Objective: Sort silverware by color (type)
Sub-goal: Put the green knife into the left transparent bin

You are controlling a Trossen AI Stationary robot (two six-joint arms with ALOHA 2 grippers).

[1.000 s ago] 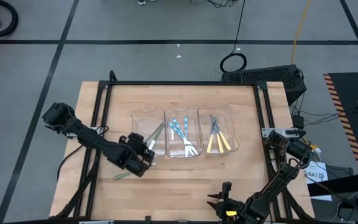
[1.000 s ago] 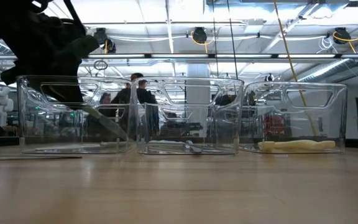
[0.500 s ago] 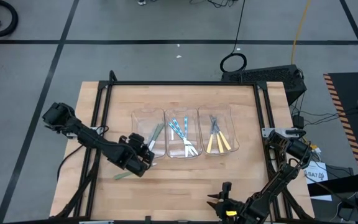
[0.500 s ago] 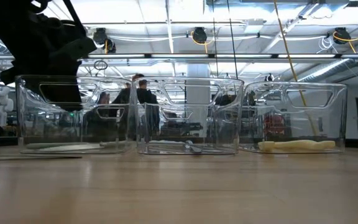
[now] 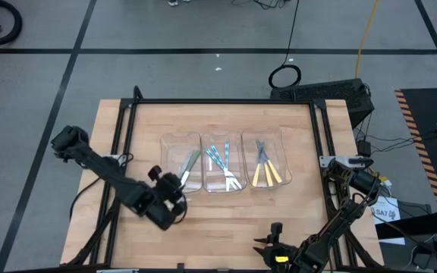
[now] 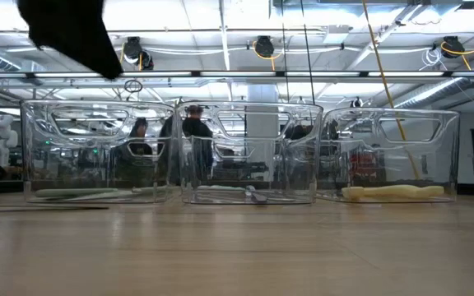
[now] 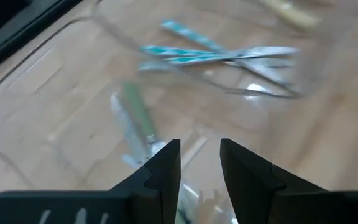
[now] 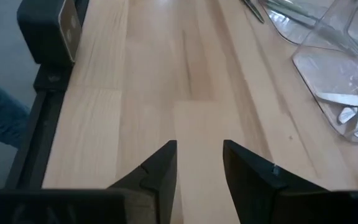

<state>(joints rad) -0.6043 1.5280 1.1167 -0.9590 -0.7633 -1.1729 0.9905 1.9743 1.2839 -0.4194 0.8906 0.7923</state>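
Three clear bins stand side by side mid-table. The left bin (image 5: pixel 167 142) holds green-handled silverware (image 5: pixel 190 163), the middle bin (image 5: pixel 234 136) light-blue-handled pieces (image 5: pixel 218 158), and the right bin (image 5: pixel 281 138) yellow-handled ones (image 5: pixel 268 174). All of them lie flat on the bin floors. My left gripper (image 5: pixel 177 191) hovers open above the left bin's near edge, with nothing between its fingers (image 7: pixel 166 163). Below it lies the green-handled piece (image 7: pixel 138 115). My right gripper (image 5: pixel 268 244) waits open over the table's near edge.
A slim piece (image 6: pixel 39 207) lies on the bare wood in front of the left bin; in the high view the left arm covers it. A black frame (image 5: pixel 218 101) borders the tabletop. Bare wood (image 8: pixel 185 74) stretches ahead of the right gripper.
The green-handled piece, which slanted into the left bin from my left gripper, has dropped and now lies flat on the bin floor. My left gripper has let go, risen, rolled, and drawn back toward the table's near edge.
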